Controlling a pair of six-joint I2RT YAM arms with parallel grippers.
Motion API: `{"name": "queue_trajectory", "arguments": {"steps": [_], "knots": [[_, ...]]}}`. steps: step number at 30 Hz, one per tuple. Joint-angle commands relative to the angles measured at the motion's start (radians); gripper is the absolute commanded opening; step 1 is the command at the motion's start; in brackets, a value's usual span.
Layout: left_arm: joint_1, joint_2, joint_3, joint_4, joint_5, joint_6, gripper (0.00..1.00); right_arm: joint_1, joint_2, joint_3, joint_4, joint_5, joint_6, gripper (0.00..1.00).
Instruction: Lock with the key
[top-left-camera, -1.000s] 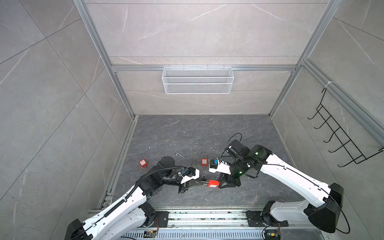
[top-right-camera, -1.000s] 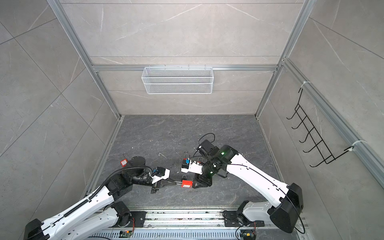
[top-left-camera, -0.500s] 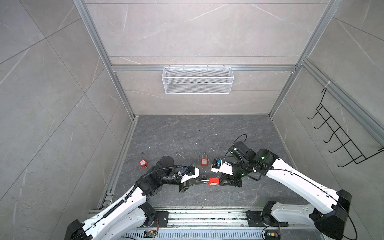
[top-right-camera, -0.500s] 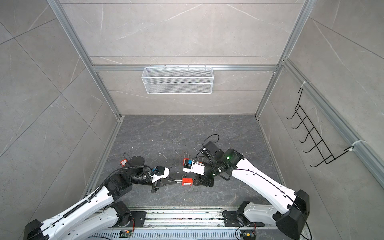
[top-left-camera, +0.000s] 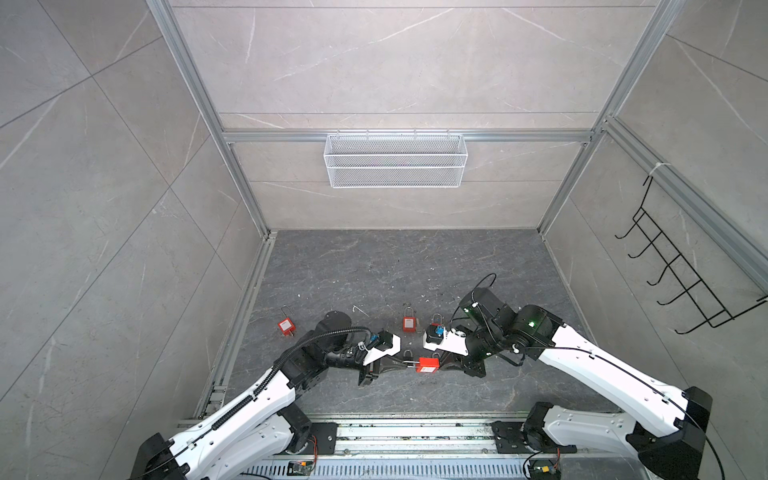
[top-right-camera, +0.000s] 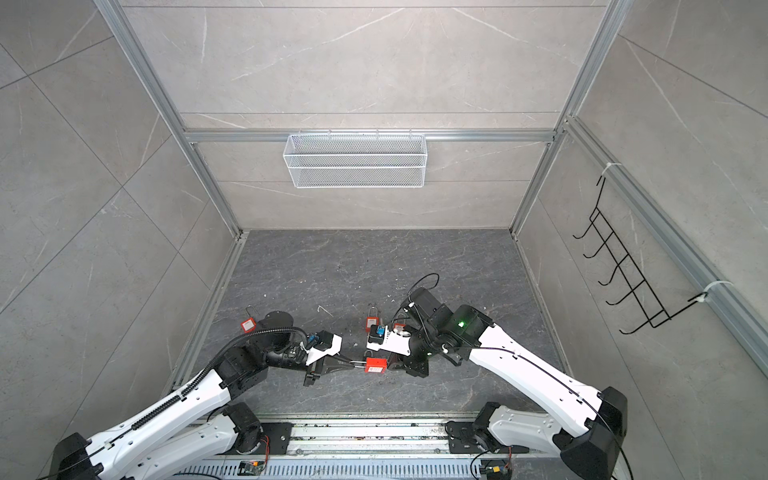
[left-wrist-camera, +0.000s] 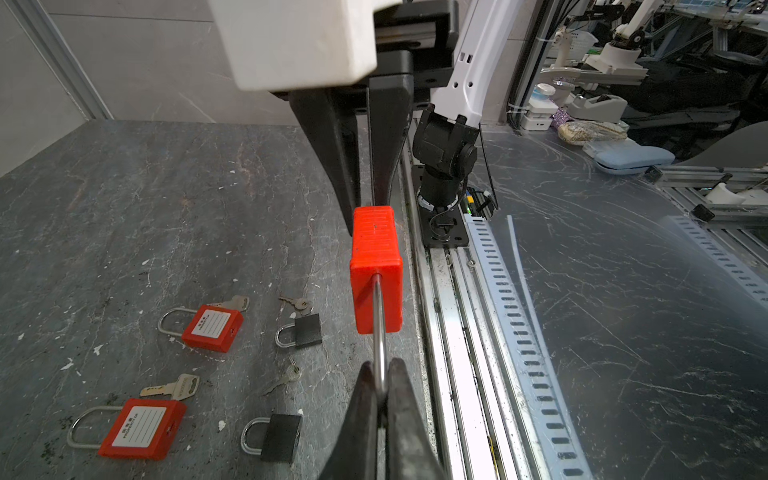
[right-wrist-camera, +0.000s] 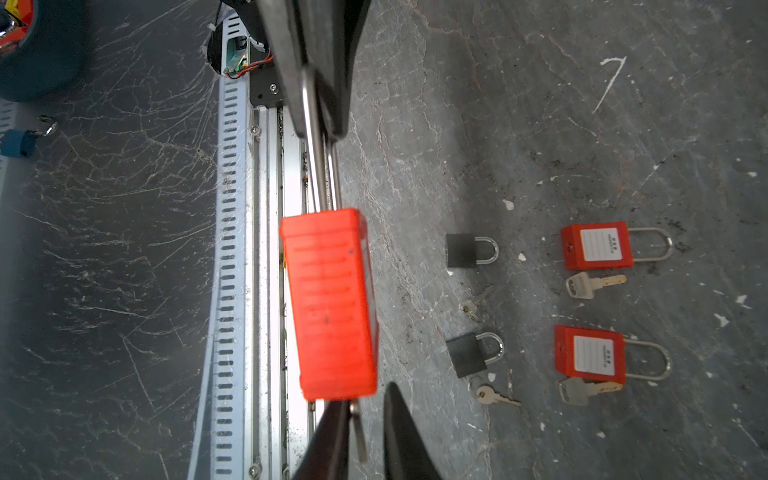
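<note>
A red padlock (top-left-camera: 429, 365) (top-right-camera: 375, 365) hangs level above the floor between my two grippers. My left gripper (left-wrist-camera: 381, 386) (top-left-camera: 405, 363) is shut on its steel shackle (left-wrist-camera: 378, 324). A silver key (right-wrist-camera: 357, 432) sticks out of the bottom of the padlock body (right-wrist-camera: 332, 303). My right gripper (right-wrist-camera: 365, 419) (top-left-camera: 442, 365) stands round that key. The key lies against one finger (right-wrist-camera: 332, 436), and a narrow gap shows to the other finger (right-wrist-camera: 399, 436). In the left wrist view the right gripper's tips (left-wrist-camera: 365, 203) meet the far end of the padlock (left-wrist-camera: 376, 270).
Two red padlocks (left-wrist-camera: 212, 328) (left-wrist-camera: 141, 428) with keys and two small black padlocks (left-wrist-camera: 305, 331) (left-wrist-camera: 278, 436) lie on the floor beside the held one. Another red padlock (top-left-camera: 286, 325) lies far left. The arms' metal rail (top-left-camera: 415, 432) runs along the front. A wire basket (top-left-camera: 395, 166) and a hook rack (top-left-camera: 681, 270) hang on the walls.
My right gripper's jaws have narrowed round the key and its arm has shifted slightly to the right. The left gripper and the padlock have hardly moved.
</note>
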Motion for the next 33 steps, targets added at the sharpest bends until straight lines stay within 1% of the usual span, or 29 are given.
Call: {"name": "queue_trajectory", "arguments": {"steps": [1,7,11,16,19,23,25,27,33], "knots": [[-0.004,-0.003,0.072,-0.048,0.035,0.054,0.0,0.005,0.01,0.0,-0.025,-0.015,-0.015,0.1],[0.003,-0.007,0.123,-0.187,-0.022,0.133,0.0,0.004,-0.036,-0.065,0.004,-0.01,-0.023,0.0],[0.011,-0.014,0.144,-0.248,-0.057,0.171,0.0,-0.006,-0.068,-0.11,0.017,0.012,-0.039,0.0],[0.042,-0.026,0.17,-0.322,-0.094,0.206,0.0,-0.059,-0.092,-0.165,0.053,0.032,-0.059,0.0],[0.061,-0.021,0.181,-0.339,-0.101,0.217,0.0,-0.091,-0.102,-0.197,0.089,0.015,-0.052,0.0],[0.064,-0.007,0.199,-0.35,-0.13,0.24,0.0,-0.118,-0.103,-0.225,0.104,-0.02,-0.062,0.0],[0.064,0.002,0.214,-0.362,-0.138,0.258,0.0,-0.125,-0.1,-0.225,0.092,-0.022,-0.078,0.0],[0.064,0.016,0.231,-0.372,-0.142,0.269,0.0,-0.13,-0.096,-0.219,0.083,-0.001,-0.091,0.0],[0.064,0.092,0.253,-0.345,-0.084,0.224,0.0,-0.131,-0.093,-0.186,0.077,0.033,-0.114,0.0]]}}
